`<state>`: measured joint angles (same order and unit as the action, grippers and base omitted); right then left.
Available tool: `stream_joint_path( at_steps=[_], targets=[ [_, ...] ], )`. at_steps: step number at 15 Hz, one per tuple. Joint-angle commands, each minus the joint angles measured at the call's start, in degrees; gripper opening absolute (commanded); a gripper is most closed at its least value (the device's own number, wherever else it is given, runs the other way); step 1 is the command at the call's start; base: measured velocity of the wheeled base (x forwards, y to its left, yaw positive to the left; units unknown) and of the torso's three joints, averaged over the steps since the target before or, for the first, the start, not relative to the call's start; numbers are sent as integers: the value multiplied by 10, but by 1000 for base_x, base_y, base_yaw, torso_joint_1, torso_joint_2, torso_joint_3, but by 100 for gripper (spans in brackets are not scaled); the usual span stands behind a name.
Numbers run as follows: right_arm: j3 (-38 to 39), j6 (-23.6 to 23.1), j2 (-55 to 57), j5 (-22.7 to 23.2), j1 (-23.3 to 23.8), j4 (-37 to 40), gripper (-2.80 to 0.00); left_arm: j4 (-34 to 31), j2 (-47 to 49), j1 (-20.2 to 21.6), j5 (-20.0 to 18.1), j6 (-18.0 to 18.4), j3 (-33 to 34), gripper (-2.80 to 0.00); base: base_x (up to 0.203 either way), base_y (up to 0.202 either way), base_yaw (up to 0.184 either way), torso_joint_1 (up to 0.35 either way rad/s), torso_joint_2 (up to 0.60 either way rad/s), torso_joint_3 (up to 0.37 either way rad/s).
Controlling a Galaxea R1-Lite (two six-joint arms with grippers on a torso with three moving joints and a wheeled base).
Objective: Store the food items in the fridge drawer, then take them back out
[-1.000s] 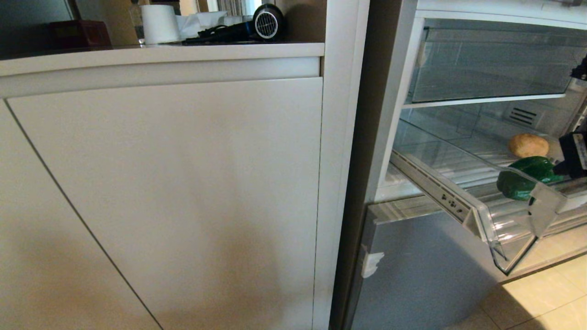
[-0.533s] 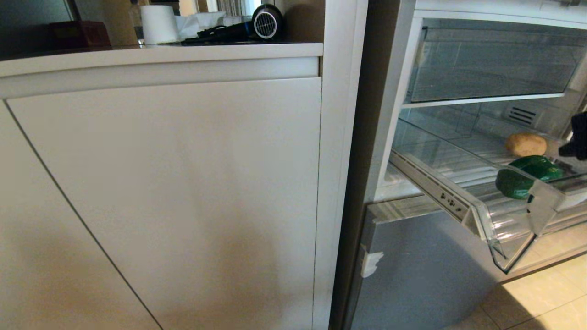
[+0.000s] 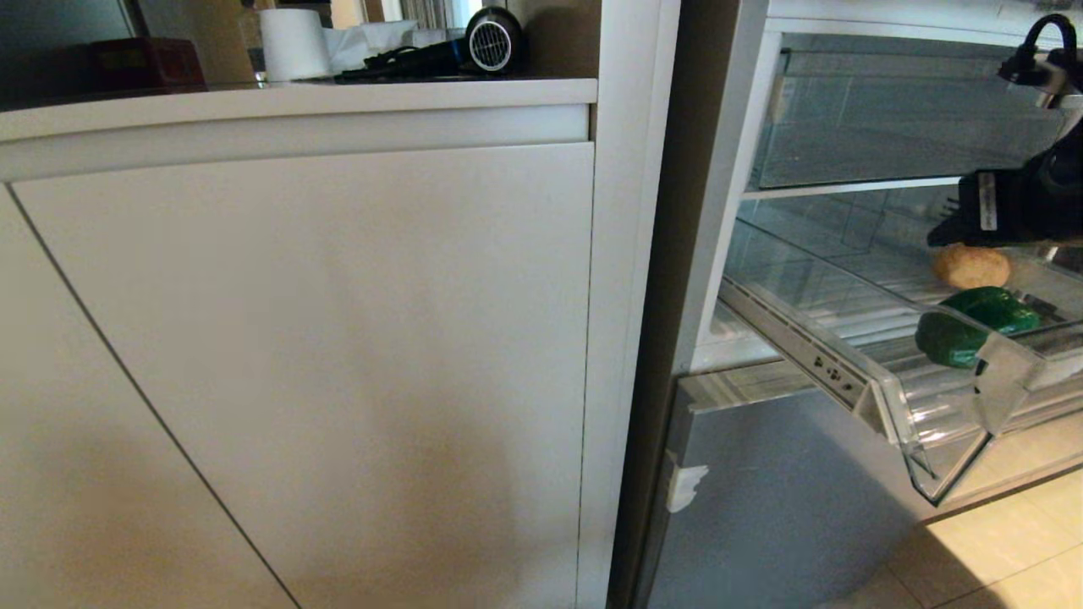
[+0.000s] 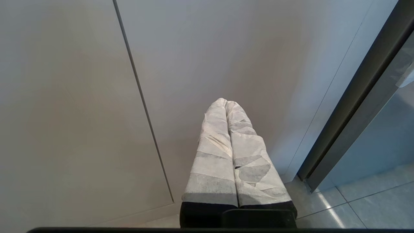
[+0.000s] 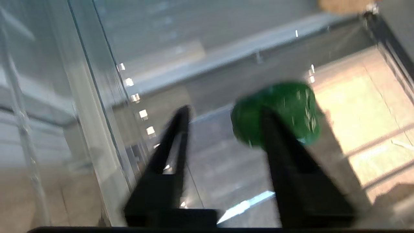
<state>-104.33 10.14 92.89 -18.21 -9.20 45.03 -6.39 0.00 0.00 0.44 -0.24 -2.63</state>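
The green pepper (image 3: 973, 327) lies in the pulled-out fridge drawer (image 3: 897, 397), near its front wall, with the brown potato (image 3: 971, 266) just behind it. The pepper looks light, hollow and slick, so a grip across its broad middle would likely hold best; the potato seems firmer. The right hand (image 5: 223, 119) hangs above them, fingers apart and empty. The drawer's clear walls hem the approach. The left hand (image 4: 226, 103), closed on nothing, faces the cabinet door (image 3: 321, 355).

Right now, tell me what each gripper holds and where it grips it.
Nothing. The right gripper is open above the green bell pepper in the fridge drawer; the left gripper is shut, empty.
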Motion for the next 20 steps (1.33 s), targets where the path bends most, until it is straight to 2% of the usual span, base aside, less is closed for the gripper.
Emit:
stream_joint_path(
  at_steps=[1, 5, 10, 14, 17, 20],
  targets=[
    [-5, 0, -8, 0, -4, 2, 0, 0, 0, 0, 0, 0, 0, -280, 0, 0, 0, 0, 0, 0],
    [49, -6, -119, 2, -18, 4, 0, 0, 0, 0, 0, 0, 0, -280, 0, 0, 0, 0, 0, 0],
    [162, -30, -327, 5, -28, 3, 0, 0, 0, 0, 0, 0, 0, -280, 0, 0, 0, 0, 0, 0],
    [225, -109, -484, 8, -25, 3, 0, 0, 0, 0, 0, 0, 0, -280, 0, 0, 0, 65, -194, -126],
    [265, -129, -532, 10, -7, 2, 0, 0, 0, 0, 0, 0, 0, -280, 0, 0, 0, 160, -453, -297],
    [264, -129, -536, 9, -7, 2, 0, 0, 0, 0, 0, 0, 0, -280, 0, 0, 0, 190, -504, -315]
  ],
)
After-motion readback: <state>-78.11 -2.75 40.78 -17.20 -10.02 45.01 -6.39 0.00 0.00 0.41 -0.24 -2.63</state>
